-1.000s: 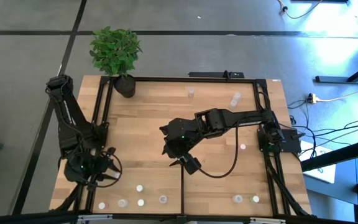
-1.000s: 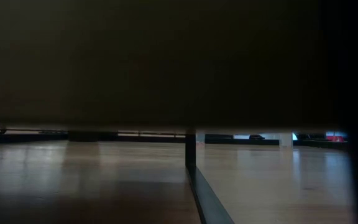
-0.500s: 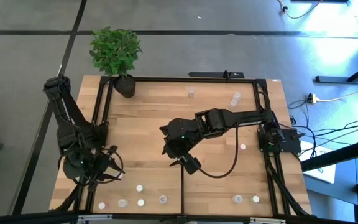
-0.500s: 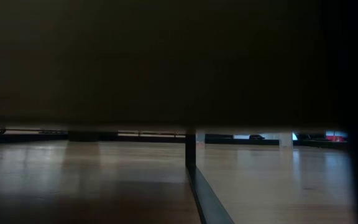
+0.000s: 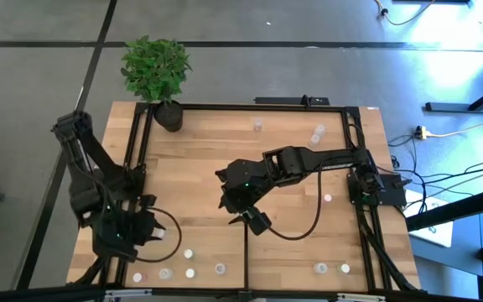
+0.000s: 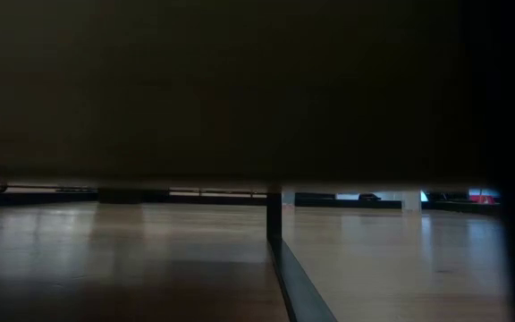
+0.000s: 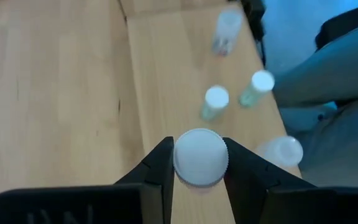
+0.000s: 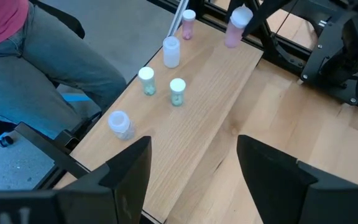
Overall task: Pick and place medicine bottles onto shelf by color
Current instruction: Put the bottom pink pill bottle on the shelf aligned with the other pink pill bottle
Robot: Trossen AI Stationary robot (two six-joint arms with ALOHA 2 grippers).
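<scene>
My left gripper [image 5: 159, 236] is at the near left of the table, shut on a small pinkish medicine bottle with a white cap [image 7: 199, 157], also seen in the right wrist view [image 8: 237, 25]. Below it, several more bottles stand on their bases along the shelf's [image 5: 283, 256] near strip, among them a green one [image 8: 177, 91], a white one [image 8: 171, 51] and a pink one [image 8: 188, 22]. My right gripper [image 8: 194, 180] hangs open over the table's middle [image 5: 256, 221] with nothing between its fingers. The low view shows neither gripper. My left gripper pinches the bottle by the ribbed white cap's sides [image 7: 182, 160] between its two fingers [image 7: 160, 168]. The fingers slant down from above. The bottle hangs below them, cap up, lifted clear of the wood; its body is hidden under the cap in the left wrist view.
A potted plant [image 5: 158, 71] stands at the far left corner. Loose bottles stand at the far side [image 5: 258, 126], [image 5: 317, 132], at the right [image 5: 328, 199] and near right [image 5: 321, 268]. A black divider bar [image 5: 246, 260] splits the near strip. A seated person's legs [image 8: 36, 68] are beyond the near edge.
My left gripper has risen with the bottle and shifted slightly toward the table's right, tipping less steeply downward; it has stayed shut on the cap. My right gripper has kept still.
</scene>
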